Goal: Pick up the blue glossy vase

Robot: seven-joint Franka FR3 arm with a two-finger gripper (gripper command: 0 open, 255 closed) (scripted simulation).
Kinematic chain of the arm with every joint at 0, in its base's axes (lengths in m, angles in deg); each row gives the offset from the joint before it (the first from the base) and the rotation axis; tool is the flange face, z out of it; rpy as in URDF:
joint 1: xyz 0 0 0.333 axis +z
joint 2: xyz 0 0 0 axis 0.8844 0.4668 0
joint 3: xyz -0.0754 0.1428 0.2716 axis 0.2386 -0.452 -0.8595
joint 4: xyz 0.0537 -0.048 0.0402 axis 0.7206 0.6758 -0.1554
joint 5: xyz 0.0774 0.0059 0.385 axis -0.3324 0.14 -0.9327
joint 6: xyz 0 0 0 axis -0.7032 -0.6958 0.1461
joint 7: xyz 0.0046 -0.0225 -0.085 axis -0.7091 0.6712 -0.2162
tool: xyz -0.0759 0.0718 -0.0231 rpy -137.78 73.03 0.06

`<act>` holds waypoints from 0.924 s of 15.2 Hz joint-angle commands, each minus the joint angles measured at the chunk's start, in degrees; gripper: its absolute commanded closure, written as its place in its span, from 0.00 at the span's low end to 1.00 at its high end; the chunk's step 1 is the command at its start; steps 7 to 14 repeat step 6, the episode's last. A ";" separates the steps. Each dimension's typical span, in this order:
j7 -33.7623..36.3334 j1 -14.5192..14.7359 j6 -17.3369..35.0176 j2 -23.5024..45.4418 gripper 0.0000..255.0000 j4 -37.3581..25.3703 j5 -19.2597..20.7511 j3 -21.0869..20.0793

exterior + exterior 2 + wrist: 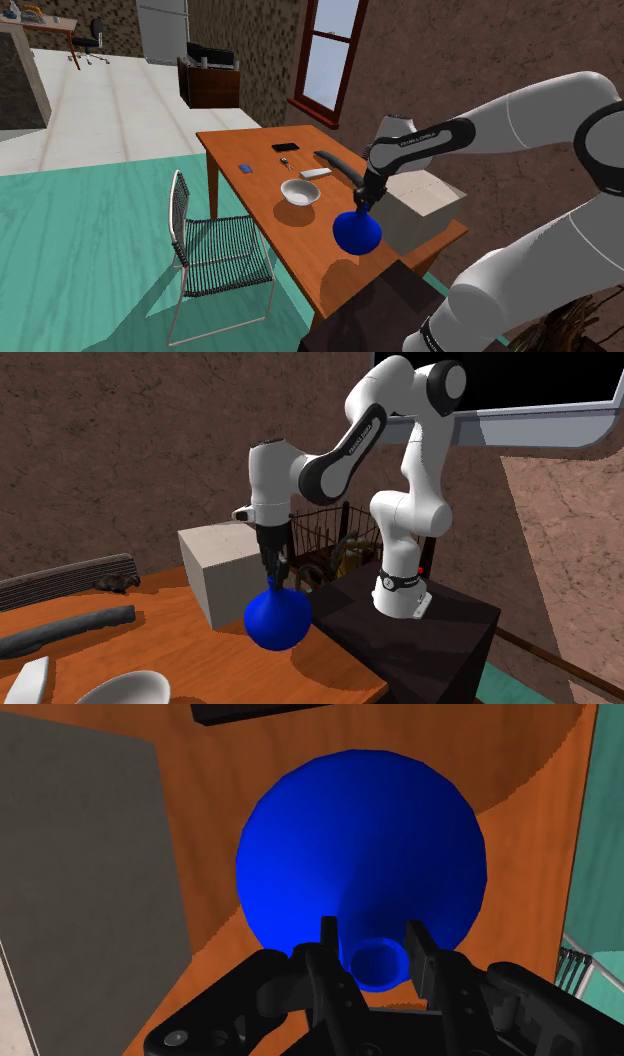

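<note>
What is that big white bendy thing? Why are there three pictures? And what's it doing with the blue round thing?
The white bendy thing is a robot arm with a black claw at its end. One picture looks down from beside the arm, one looks from the other side, and one comes from a camera on the claw itself. The blue round thing is a vase. The claw's two fingers squeeze its narrow neck. The orange-brown table also holds a white bowl and a pale box. A chair stands beside it.
</note>
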 commanded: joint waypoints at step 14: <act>0.18 -0.10 -4.72 -2.70 1.00 -2.07 0.19 -0.28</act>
